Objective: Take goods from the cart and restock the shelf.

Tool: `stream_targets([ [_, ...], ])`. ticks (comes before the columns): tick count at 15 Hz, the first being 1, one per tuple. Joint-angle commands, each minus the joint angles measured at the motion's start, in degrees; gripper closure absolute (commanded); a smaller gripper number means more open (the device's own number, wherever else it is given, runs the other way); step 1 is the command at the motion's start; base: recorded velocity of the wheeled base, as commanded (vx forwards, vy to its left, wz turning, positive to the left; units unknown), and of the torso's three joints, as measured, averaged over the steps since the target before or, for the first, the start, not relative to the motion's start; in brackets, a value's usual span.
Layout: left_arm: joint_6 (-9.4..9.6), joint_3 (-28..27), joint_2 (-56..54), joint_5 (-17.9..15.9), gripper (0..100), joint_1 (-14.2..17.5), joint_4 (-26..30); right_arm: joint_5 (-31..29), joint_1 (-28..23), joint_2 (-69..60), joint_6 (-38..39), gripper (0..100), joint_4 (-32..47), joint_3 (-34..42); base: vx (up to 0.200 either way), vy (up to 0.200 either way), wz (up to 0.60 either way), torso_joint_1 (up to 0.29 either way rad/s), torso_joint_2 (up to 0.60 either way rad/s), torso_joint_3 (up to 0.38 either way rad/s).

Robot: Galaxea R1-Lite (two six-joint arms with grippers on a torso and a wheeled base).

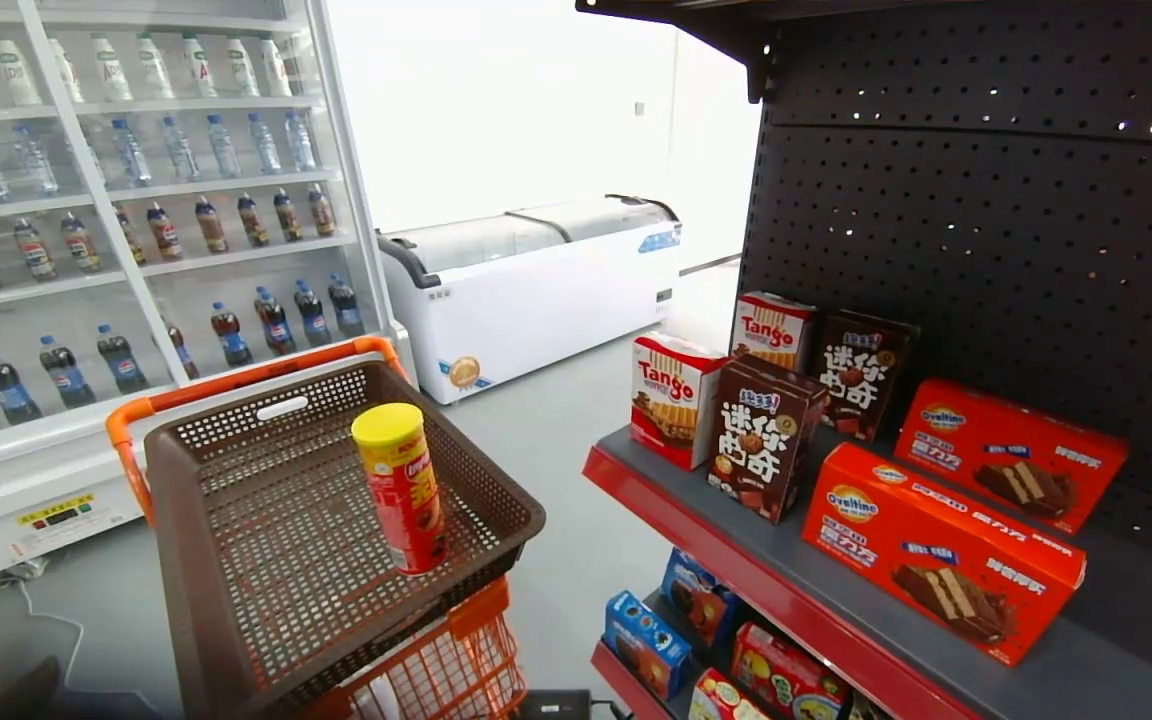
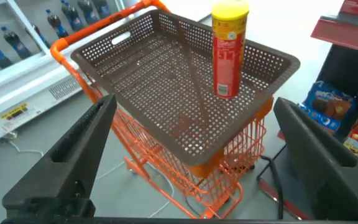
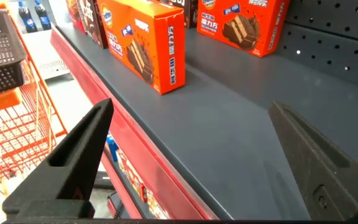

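Saw left gripper [image 2: 194, 104] spread wide with nothing between its fingers, poised just short of the cart [image 2: 222, 174]. Saw right gripper [image 3: 191, 107] likewise gaping and empty, over the grey shelf board [image 3: 229, 124]. Found the yellow-lidded red can [image 2: 229, 50] upright on the mesh floor of the brown basket [image 2: 166, 81], near the wall on the shelf side. Could not make out the cart's lower wire tier in full: cropped at the lower edge of head view and half covered by the brown basket. Noted an orange box [image 3: 145, 43] standing near the board's front and a second orange box [image 3: 241, 25] behind it, both tops cropped in right wrist view, with brown boxes [image 1: 761, 440] and red-and-white boxes [image 1: 676, 400] beyond. Lost much of the lower-tier goods [image 1: 646, 640] under the red front edge. Found a broad bare stretch of board beside the orange box, out to the lip. Saw open grey floor between cart and shelf, with drinks cooler [image 1: 136, 200] and chest freezer [image 1: 536, 290] well behind.
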Motion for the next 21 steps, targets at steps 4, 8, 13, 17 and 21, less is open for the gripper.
stream_targets([
  [4, -1.41, -2.46, 30.84, -3.29, 0, -0.04, -14.61, 0.01, 0.01, -0.02, -0.01, 0, -0.01, 0.0, 0.0, 0.0, 0.0, 0.0, 0.0, 0.0],
  [8, -2.12, -2.29, 46.22, -6.28, 0, -0.57, -28.76, 0.01, 0.01, -0.02, -0.01, 0, -0.01, 0.0, 0.0, 0.0, 0.0, 0.0, 0.0, 0.0],
  [13, -2.21, -3.61, 67.32, -6.63, 0, -0.57, -51.17, 0.01, 0.01, -0.02, -0.01, 0, -0.01, 0.0, 0.0, 0.0, 0.0, 0.0, 0.0, 0.0],
  [17, -1.94, -8.88, 78.57, -6.63, 0, -1.27, -57.85, 0.01, 0.01, -0.02, -0.01, 0, -0.01, 0.0, 0.0, 0.0, 0.0, 0.0, 0.0, 0.0],
  [21, -2.12, -13.63, 83.93, -6.63, 0, -1.8, -58.2, 0.01, 0.01, -0.02, -0.01, 0, -0.01, 0.0, 0.0, 0.0, 0.0, 0.0, 0.0, 0.0],
])
